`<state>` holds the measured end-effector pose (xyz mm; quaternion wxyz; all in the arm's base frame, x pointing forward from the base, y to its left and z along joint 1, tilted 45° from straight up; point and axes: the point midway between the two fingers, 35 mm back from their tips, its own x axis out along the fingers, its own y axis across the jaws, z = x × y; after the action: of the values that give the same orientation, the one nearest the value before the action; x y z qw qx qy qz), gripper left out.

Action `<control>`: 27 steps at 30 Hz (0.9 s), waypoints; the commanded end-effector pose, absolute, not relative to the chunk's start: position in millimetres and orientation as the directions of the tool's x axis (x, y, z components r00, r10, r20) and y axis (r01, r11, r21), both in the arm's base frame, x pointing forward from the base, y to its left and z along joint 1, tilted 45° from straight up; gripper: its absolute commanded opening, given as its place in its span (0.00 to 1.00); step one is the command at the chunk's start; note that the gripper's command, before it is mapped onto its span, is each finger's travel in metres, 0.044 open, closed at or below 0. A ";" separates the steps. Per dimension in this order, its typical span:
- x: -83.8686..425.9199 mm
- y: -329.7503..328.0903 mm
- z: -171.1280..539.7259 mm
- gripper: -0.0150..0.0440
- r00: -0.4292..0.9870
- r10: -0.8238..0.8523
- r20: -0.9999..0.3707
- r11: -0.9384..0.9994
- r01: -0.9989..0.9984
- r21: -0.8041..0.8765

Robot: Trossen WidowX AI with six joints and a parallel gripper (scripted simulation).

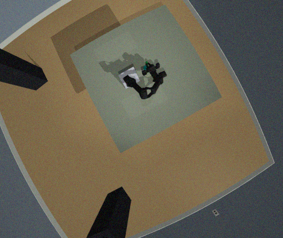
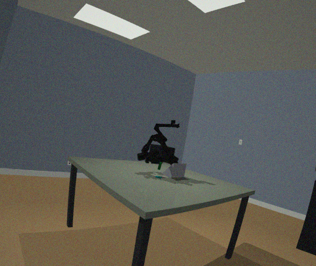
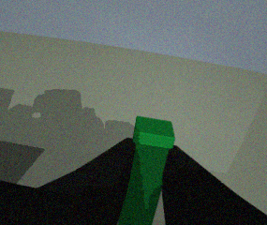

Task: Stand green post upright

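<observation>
Wrist view shows my gripper [image 3: 150,150] clamped on the post [image 3: 147,175], carried off the table [image 2: 123,183] and nearly upright. I judge that lets its base meet the circle [image 2: 158,177], which lies just below it.

Single black arm [image 1: 146,89] folded over the table, elbow bent, wrist reaching toward 1 o'clock in top view. Gripper [image 3: 147,213] clamped on the green post [image 3: 147,178], dark fingers flanking it on both sides. In exterior view the gripper [image 2: 158,162] hangs low, above the tabletop.
</observation>
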<state>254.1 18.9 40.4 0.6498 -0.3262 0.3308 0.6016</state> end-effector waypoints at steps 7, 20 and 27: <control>246.9 -12.4 6.7 0.29 0.052 0.569 -0.821 0.060 -0.998 -0.022; 247.3 -22.4 -11.7 0.29 0.053 0.567 -0.822 0.067 -0.998 -0.018; 247.3 -22.4 -11.7 0.29 0.053 0.567 -0.822 0.067 -0.998 -0.018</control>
<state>247.3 -21.9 -10.8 0.6511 -0.3203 0.3344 0.6014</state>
